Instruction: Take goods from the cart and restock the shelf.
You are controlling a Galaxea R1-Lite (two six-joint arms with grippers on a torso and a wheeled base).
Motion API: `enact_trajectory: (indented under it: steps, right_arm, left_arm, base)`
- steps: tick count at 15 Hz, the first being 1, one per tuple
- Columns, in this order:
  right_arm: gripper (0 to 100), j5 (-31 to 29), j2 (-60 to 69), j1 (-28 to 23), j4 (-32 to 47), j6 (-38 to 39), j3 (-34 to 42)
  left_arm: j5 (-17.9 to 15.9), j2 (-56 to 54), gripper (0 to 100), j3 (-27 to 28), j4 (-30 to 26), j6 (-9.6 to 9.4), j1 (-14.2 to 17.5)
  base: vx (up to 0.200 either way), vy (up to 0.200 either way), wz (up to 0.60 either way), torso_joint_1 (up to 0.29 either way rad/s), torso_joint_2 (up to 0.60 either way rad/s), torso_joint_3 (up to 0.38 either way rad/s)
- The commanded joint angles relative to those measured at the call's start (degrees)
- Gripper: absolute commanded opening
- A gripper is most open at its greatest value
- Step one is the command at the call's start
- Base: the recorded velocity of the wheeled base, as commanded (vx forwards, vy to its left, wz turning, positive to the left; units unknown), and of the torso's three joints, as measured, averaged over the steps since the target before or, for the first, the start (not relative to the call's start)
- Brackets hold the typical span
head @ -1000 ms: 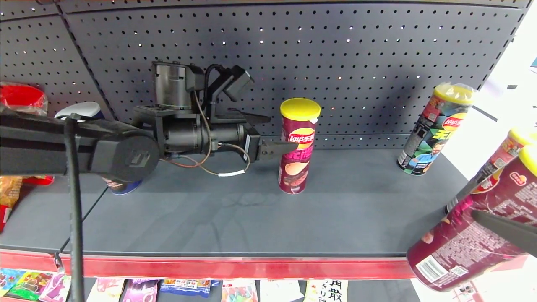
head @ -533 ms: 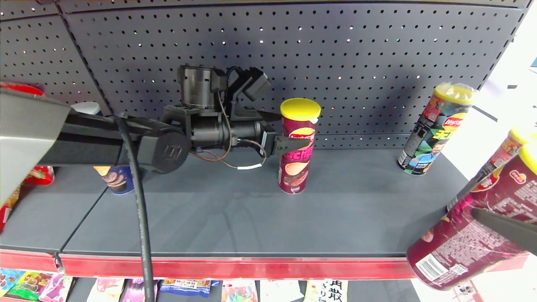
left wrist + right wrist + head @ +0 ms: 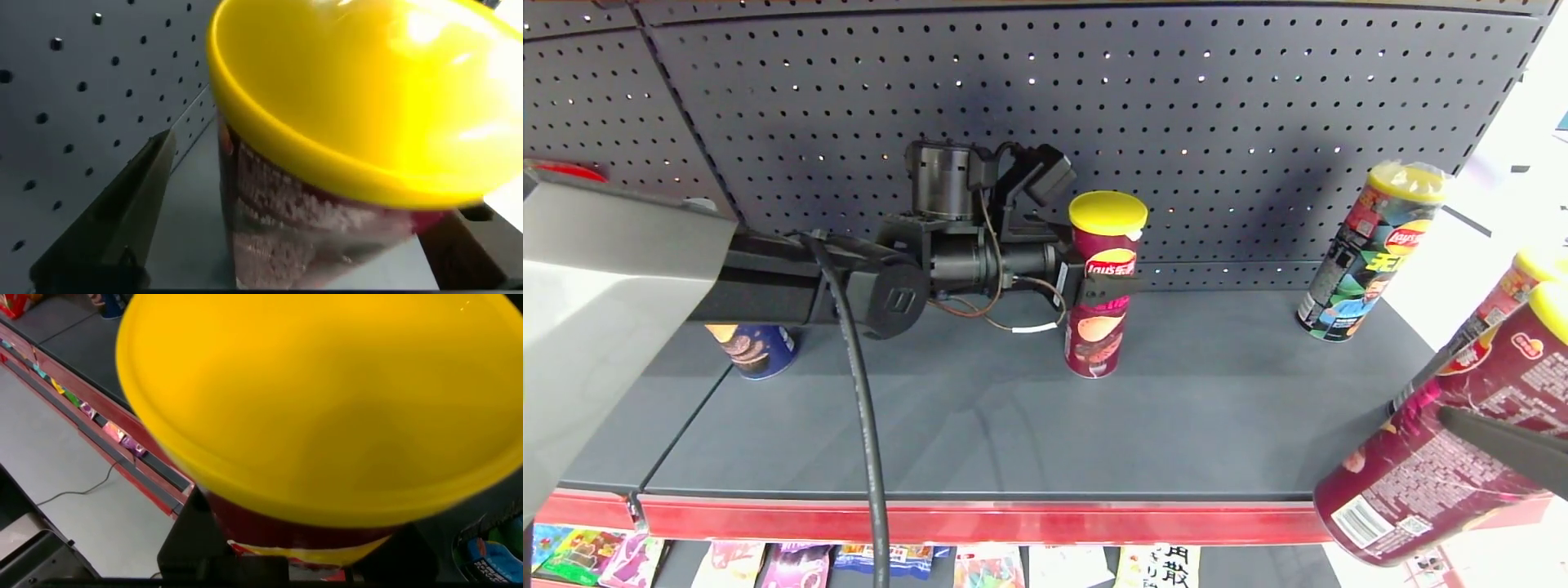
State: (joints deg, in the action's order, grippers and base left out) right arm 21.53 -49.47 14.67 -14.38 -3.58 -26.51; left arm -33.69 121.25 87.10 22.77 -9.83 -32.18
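Note:
A maroon chips can [image 3: 1098, 327] with a yellow lid stands upright at the middle back of the grey shelf [image 3: 980, 425]. My left gripper [image 3: 1107, 282] reaches in from the left and straddles the can's upper half. It is open. In the left wrist view the can [image 3: 327, 220] sits between the fingers [image 3: 122, 220], with a gap on the pegboard side. At the lower right, off the shelf's front corner, my right gripper [image 3: 1503, 441] is shut on a second maroon chips can [image 3: 1421, 482], held tilted. Its yellow lid [image 3: 319, 400] faces the right wrist camera.
A colourful chips can [image 3: 1372, 253] stands at the shelf's back right. A blue snack can [image 3: 756, 347] stands at the back left, partly behind my left arm. Another slim can [image 3: 1494, 314] shows beside the held one. Below the shelf's red front lip [image 3: 980, 518] hang snack packets.
My left arm has slid right along the shelf, and its open fingers now stand around the can. The can on the shelf and my right arm have stayed put.

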Motion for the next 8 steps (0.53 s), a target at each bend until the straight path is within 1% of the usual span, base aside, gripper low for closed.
enact_trajectory:
  steps: [1, 2, 3, 8]
  right_arm:
    - [0, 0.0, 0.0, 0.0, 0.0, 0.0, 0.1]
    - [0, 0.0, -0.1, 0.0, 0.0, 0.0, 0.1]
    - [0, 0.0, -0.1, 0.0, 0.0, 0.0, 0.1]
    - [0, 0.0, -0.1, -0.1, 0.0, 0.0, 0.2]
  left_arm:
    - [0.4, 1.4, 100, 1.8, 0.1, 0.07, -0.2]
    - [0.6, 2.2, 100, 3.0, 0.2, 0.16, -0.2]
    - [0.6, 2.7, 0, 3.7, 0.2, 0.16, -0.2]
    - [0.2, 2.9, 0, 3.3, 0.1, 0.25, -0.7]
  base:
    - [0.0, 0.0, 0.0, 0.0, 0.0, 0.0]
    - [0.0, 0.0, 0.0, 0.0, 0.0, 0.0]
    - [0.0, 0.0, 0.0, 0.0, 0.0, 0.0]
    - [0.0, 0.0, 0.0, 0.0, 0.0, 0.0]
